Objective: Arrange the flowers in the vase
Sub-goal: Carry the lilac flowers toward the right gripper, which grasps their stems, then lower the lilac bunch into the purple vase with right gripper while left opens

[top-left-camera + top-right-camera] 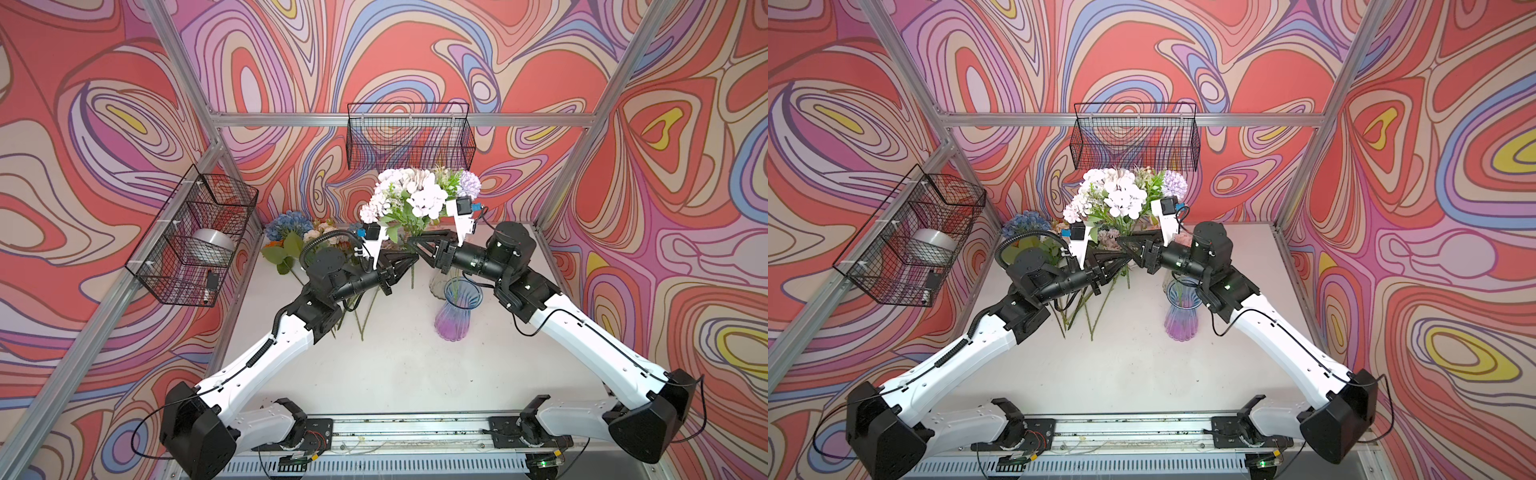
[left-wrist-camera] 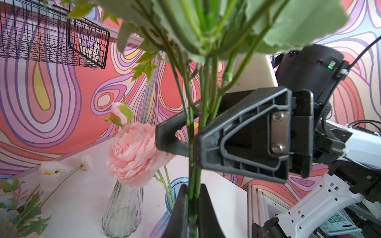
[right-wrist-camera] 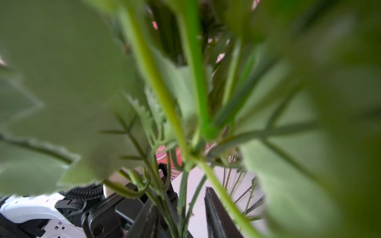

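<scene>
The flowers (image 1: 415,195), frilly white, pale-pink and lilac blooms on slim green stems with serrated matt leaves, stand bunched upright at the desk's (image 1: 395,374) 12 o'clock. Left gripper (image 2: 193,197): jaws pinched on the stems. Right gripper (image 3: 183,202): jaws narrowly apart, straddling them. The ribbed, waisted blue-to-purple glass vase (image 1: 455,316) stands at the bunch's 5 o'clock.

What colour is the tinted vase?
Vase: blue rim fading to purple base, best in a top view.
</scene>
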### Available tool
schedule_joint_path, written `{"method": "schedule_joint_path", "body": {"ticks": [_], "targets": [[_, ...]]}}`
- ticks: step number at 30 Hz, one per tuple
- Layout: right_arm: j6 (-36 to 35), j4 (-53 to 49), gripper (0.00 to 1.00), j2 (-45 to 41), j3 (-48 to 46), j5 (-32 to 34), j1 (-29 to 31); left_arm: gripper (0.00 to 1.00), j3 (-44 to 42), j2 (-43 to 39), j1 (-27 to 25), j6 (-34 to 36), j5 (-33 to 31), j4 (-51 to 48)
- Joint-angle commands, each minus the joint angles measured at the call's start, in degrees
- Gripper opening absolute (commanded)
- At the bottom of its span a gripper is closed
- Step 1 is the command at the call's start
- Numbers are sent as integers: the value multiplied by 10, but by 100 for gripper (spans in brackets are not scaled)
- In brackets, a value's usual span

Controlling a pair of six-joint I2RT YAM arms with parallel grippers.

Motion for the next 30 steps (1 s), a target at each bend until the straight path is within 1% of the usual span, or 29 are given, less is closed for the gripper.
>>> {"method": "schedule_joint_path", "body": {"ticks": [1,2,7,10,11,12,13,14,15,16,17,18,23,24,27,30], "targets": [[-3,0,31,0,-14,6,4,0,24,0,-8,24,11,0],[-3,0,28,-1,-15,8,3,0,25,0,-8,25,10,-2],[-8,-1,7,-8,-21,12,3,0,23,-1,-10,25,6,-3],[-13,-2,0,-13,-23,12,3,0,22,-4,-10,21,3,0],[-16,-2,0,-16,-24,12,4,6,20,-6,-9,18,3,3],[-19,-4,0,-18,-25,12,3,25,17,-7,-9,13,2,8],[-22,-7,0,-21,-24,13,3,46,14,-10,-9,8,-1,15],[-28,-14,0,-25,-22,16,3,65,8,-14,-10,3,-6,21],[-36,-24,0,-29,-21,22,3,81,1,-20,-10,-3,-17,27],[-44,-36,0,-35,-18,30,3,90,-7,-27,-10,-6,-29,31],[-56,-51,0,-42,-16,42,3,95,-15,-36,-9,-8,-47,35],[-67,-67,0,-54,-15,56,4,99,-26,-45,-9,-10,-69,37],[-107,-143,0,-114,-17,137,4,100,-76,-77,-5,-18,-167,46],[-113,-157,0,-124,-18,155,3,100,-82,-77,-5,-21,-176,46],[-129,-197,0,-156,-30,229,4,100,-93,-59,-5,-39,-175,56],[-138,-218,0,-180,-50,305,4,100,-93,-22,-5,-63,-140,75]]}}
